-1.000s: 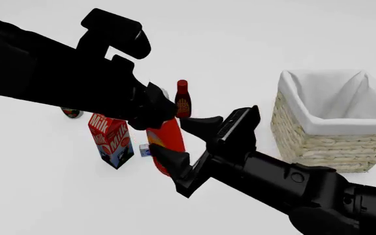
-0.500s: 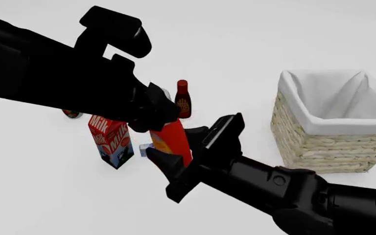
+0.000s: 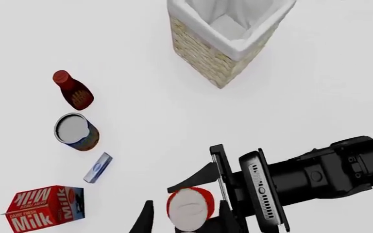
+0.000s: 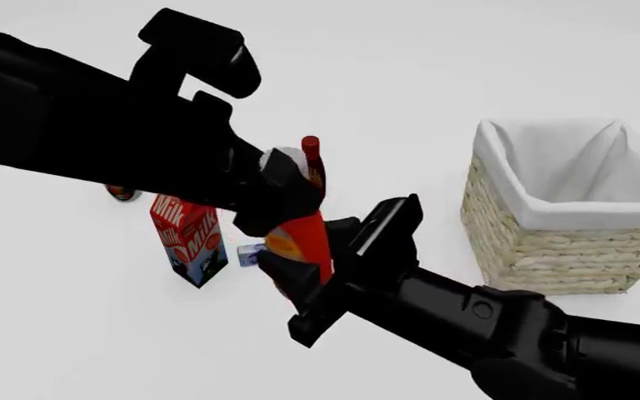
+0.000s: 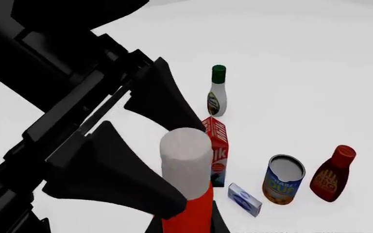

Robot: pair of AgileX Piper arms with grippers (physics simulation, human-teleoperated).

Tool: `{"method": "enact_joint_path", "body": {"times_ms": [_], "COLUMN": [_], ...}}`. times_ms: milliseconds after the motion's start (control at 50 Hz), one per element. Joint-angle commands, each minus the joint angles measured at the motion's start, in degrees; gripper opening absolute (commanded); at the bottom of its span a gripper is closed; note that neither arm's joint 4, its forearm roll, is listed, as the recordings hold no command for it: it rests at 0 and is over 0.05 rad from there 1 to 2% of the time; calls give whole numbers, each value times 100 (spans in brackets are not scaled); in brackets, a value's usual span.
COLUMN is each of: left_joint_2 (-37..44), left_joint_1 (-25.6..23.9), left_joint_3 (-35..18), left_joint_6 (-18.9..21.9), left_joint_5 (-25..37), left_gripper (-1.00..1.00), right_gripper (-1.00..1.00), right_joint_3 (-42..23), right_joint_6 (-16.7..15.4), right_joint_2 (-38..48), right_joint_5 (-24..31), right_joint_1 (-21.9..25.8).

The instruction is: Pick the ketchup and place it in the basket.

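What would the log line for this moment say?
stage: grasp | right gripper: shut on ketchup | left gripper: open, straddling its white cap | basket: ketchup not inside

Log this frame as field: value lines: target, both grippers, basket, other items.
target: ketchup, upright, white cap showing
right gripper: fingers on either side of the ketchup body, appears shut on it
left gripper: open, fingers flank the cap, contact unclear
basket: to the right, nothing seen inside
other items: milk carton, dark-red bottle, can, small blue box, green-capped bottle
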Motion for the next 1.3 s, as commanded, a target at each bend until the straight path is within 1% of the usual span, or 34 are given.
{"method": "enact_joint_path", "body": {"times_ms": [20,80,100,200,280,360,400,440,460,500,520,560,640,720,740,780,800,880,900,920,960,1000,1020,1040,1060,1080,1100,1140,1180,1200,1240,1260,1280,1300], "left_joint_2": [28,57,81,107,104,67,68,27,16,-20,-24,-56,-116,-177,-200,-230,-342,-490,-542,-606,-726,-827,-858,-924,-926,-1005,-1007,-1114,-1210,-1272,-1349,-1394,-1443,-1502], "left_joint_1": [48,156,290,268,313,295,291,226,212,106,135,117,251,330,380,374,462,595,660,703,811,848,925,952,952,944,944,956,996,1001,1143,1111,1145,1163], "left_joint_3": [-124,-177,-217,-280,-442,-688,-723,-795,-839,-916,-953,-1018,-1194,-1221,-1218,-1184,-1020,-777,-681,-562,-308,-133,-91,33,37,159,162,354,544,662,825,909,1040,1154], "left_joint_6": [110,233,223,212,234,118,152,25,74,-130,-62,-144,-120,-129,-74,-152,-69,-182,-132,-241,-225,-330,-251,-417,-417,-324,-324,-461,-400,-584,-427,-563,-510,-560], "left_joint_5": [-8,-10,-28,-41,10,107,145,176,206,247,275,295,341,332,314,292,162,-22,-91,-174,-346,-471,-516,-603,-605,-687,-689,-814,-934,-1018,-1158,-1218,-1306,-1394], "left_gripper": [100,100,100,100,100,100,100,100,100,100,100,100,100,100,100,100,100,100,100,100,100,100,100,100,100,100,100,100,100,100,100,100,100,100], "right_gripper": [-100,-100,-100,-100,-100,-100,-100,-100,-100,-100,-100,-100,-100,-100,-100,-100,-100,-100,-100,-100,-100,-100,-100,-100,-100,-100,-100,-100,-100,-100,-100,-100,-100,-100], "right_joint_3": [6,14,12,76,146,210,223,234,232,231,231,228,227,213,201,173,163,138,132,128,119,112,110,111,112,106,106,104,122,137,149,142,133,126], "right_joint_6": [53,55,58,73,99,145,151,157,161,151,157,142,150,142,134,122,114,112,118,122,109,104,101,108,108,112,112,146,207,215,260,256,256,265], "right_joint_2": [-69,-84,-87,-110,-84,-34,-11,23,30,72,84,128,163,103,81,-3,-55,-170,-207,-259,-333,-378,-392,-419,-419,-477,-477,-516,-591,-649,-737,-774,-828,-855], "right_joint_5": [13,28,34,8,-52,-135,-160,-189,-186,-212,-221,-242,-264,-216,-183,-113,-82,1,35,70,140,197,208,219,219,262,263,289,301,330,367,402,460,489], "right_joint_1": [-28,-24,-31,-21,-38,-54,-59,-68,-67,-88,-95,-125,-182,-220,-226,-276,-307,-399,-427,-453,-523,-569,-599,-619,-619,-708,-708,-810,-939,-959,-1109,-1134,-1199,-1262]}}
